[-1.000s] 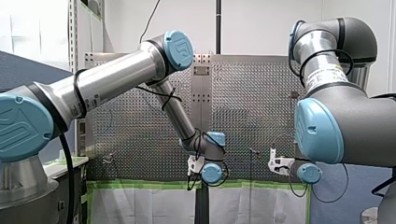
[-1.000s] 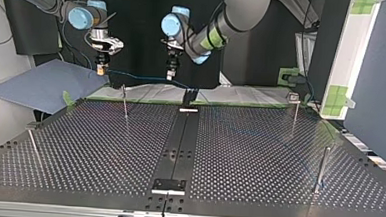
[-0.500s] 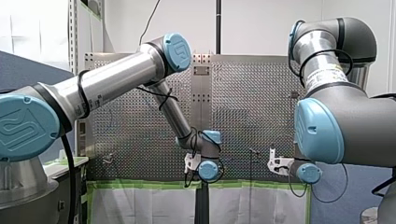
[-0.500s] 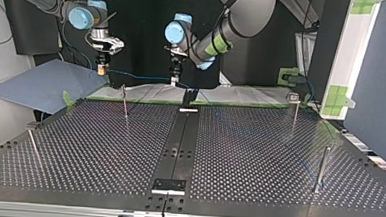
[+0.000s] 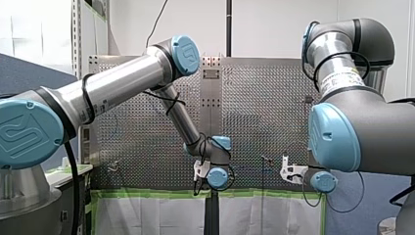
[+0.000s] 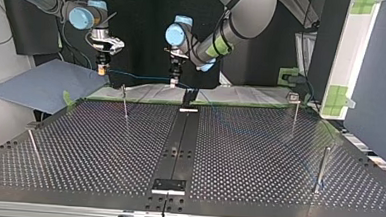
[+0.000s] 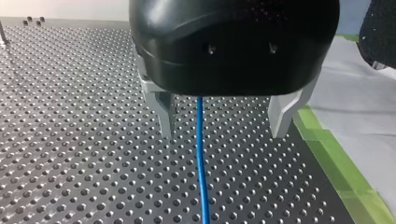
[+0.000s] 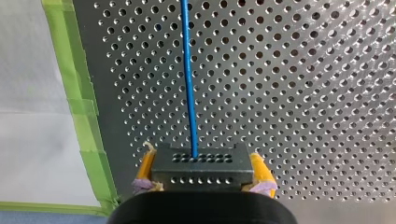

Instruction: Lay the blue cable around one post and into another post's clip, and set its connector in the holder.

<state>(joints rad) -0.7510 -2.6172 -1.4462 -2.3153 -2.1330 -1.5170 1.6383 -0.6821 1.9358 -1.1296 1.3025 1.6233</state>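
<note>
Right wrist view: my right claw (image 8: pixel 201 158) is closed on the black connector (image 8: pixel 201 173), with a yellow pad pressed against each side. The blue cable (image 8: pixel 188 70) runs straight out of the connector, ahead of the claw and above the perforated table (image 8: pixel 303 70).

In the left wrist view, my left claw (image 7: pixel 224 134) has its metal fingers (image 7: pixel 166 116) wide apart. The cable passes between them and touches neither, so this claw holds nothing.

In the top view, the right claw (image 6: pixel 101 69) hangs at the upper left of the frame and the left claw (image 6: pixel 173 80) at the upper middle. The cable is stretched between them in the air above the table's far edge. A thin post (image 6: pixel 125 102) stands just below that span. Another post (image 6: pixel 295 114), at the upper right, has a small fitting on top. A black bracket (image 6: pixel 189 96) sits under the left claw; I cannot tell whether it is the holder.

The cable runs across the table to the foot of the near right post, but routing has not begun. Next, the left claw probably needs to close on the cable. The cable then has to be lowered and drawn taut around a post.
</note>
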